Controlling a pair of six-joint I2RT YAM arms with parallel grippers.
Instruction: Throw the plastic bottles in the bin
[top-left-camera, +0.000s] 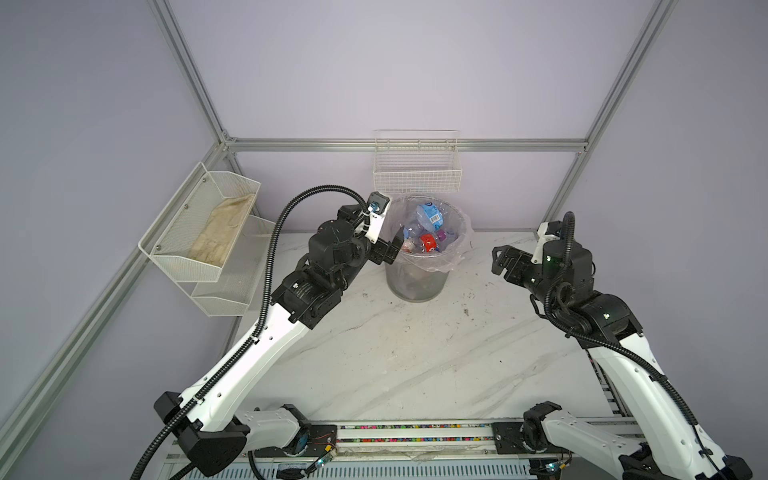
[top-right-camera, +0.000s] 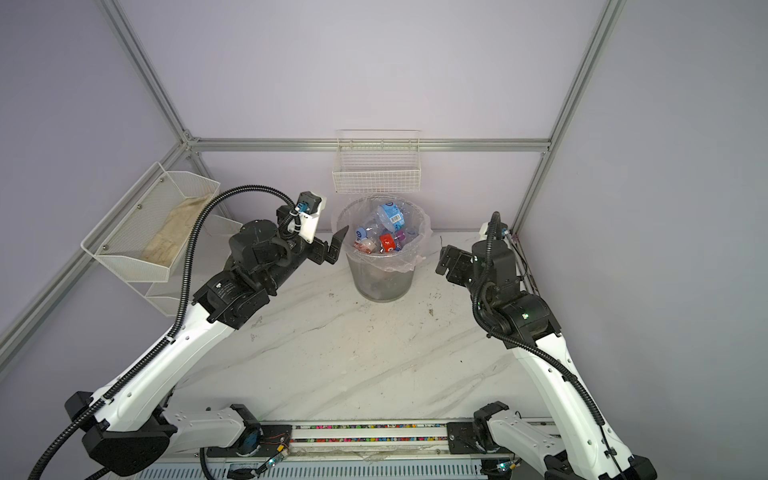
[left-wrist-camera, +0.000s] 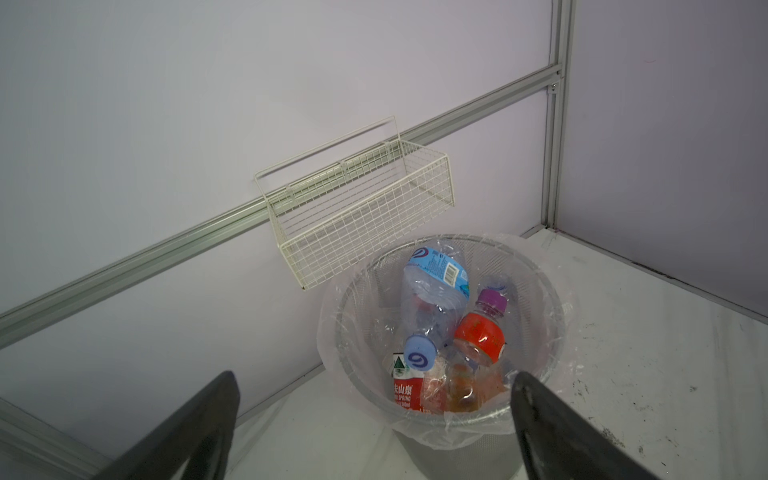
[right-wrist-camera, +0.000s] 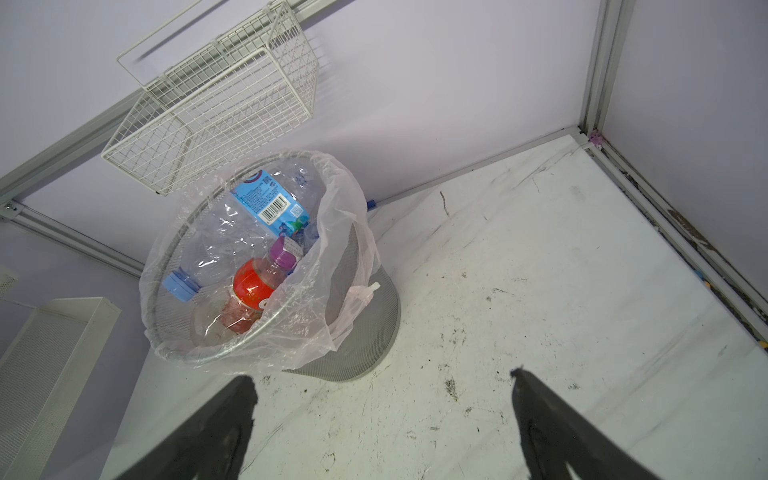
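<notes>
The left hand (left-wrist-camera: 374, 376), open and empty, hovers at the rim of the bin (top-left-camera: 415, 286) holding the piled plastic bottles (top-left-camera: 430, 216), seemingly placed for dropping; the right hand (right-wrist-camera: 382, 376), also open and empty, hangs well apart.

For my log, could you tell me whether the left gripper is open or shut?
Open: the left gripper has jaws wide apart, holding nothing, near the bin.

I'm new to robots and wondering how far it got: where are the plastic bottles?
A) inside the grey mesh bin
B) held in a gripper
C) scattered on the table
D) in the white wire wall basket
A: the plastic bottles lie piled inside the bag-lined bin in every view.
</notes>
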